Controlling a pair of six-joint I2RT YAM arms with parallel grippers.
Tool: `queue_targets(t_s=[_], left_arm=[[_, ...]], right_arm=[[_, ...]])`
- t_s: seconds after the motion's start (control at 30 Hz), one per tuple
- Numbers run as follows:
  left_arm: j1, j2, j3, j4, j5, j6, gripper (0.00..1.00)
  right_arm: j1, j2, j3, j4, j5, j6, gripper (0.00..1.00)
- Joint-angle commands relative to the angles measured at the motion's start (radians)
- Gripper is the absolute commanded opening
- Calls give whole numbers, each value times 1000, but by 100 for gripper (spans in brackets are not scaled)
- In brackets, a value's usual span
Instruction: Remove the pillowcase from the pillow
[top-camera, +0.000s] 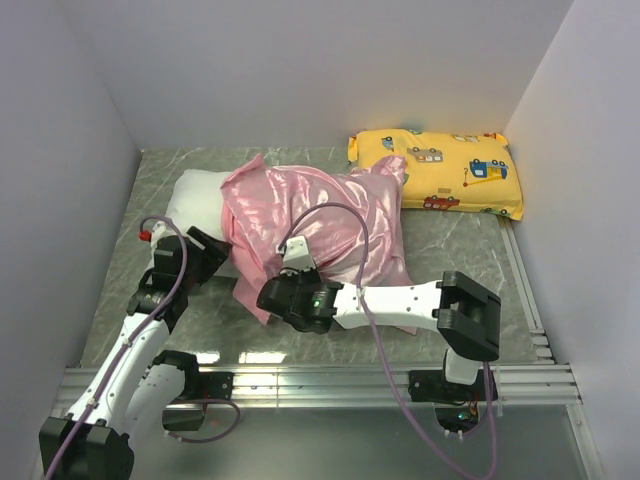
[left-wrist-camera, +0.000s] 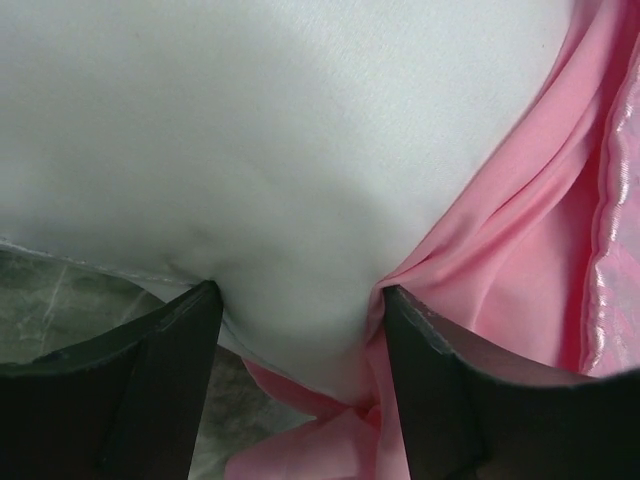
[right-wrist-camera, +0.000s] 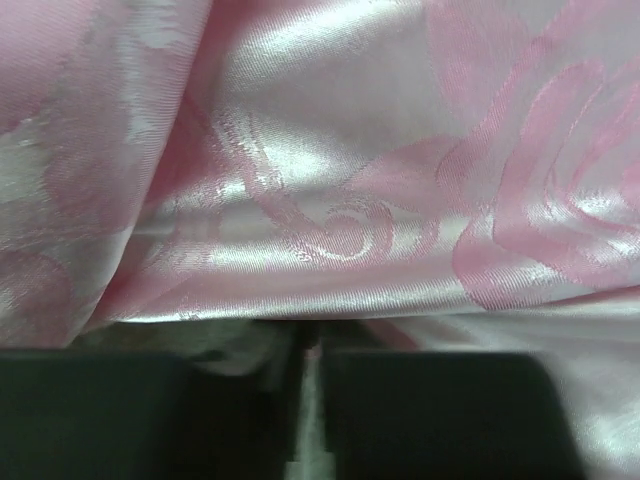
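Observation:
The white pillow (top-camera: 192, 198) lies on the left of the table, its left end bare. The shiny pink pillowcase (top-camera: 315, 222) is bunched over its middle and right part. My left gripper (top-camera: 222, 252) is at the pillow's near edge. In the left wrist view its fingers (left-wrist-camera: 150, 380) stand wide on either side of a bulge of the pillow (left-wrist-camera: 290, 150) and dent it, with pink pillowcase (left-wrist-camera: 520, 230) against the right finger. My right gripper (top-camera: 278, 290) is at the pillowcase's near hem. In the right wrist view it (right-wrist-camera: 310, 350) is shut on a thin fold of the satin pillowcase (right-wrist-camera: 380, 150).
A yellow pillow with a vehicle print (top-camera: 437, 172) lies at the back right, touching the pillowcase's far corner. Grey walls enclose the marble table (top-camera: 460, 250) on three sides. An aluminium rail (top-camera: 320, 382) runs along the near edge.

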Motion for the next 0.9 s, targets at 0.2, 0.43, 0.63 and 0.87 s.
queue_targets(t_s=[0.2, 0.43, 0.63, 0.87], left_arm=[[-4, -3, 219, -57, -67, 101, 60], [-5, 69, 533, -131, -15, 193, 74], [-7, 87, 646, -132, 19, 210, 82], [-10, 73, 574, -145, 64, 195, 82]], right_arm=[[60, -324, 206, -196, 135, -66, 0], [-22, -491, 415, -166, -45, -271, 0], [-356, -435, 236, -13, -500, -209, 0], [-469, -199, 99, 131, -655, -137, 0]])
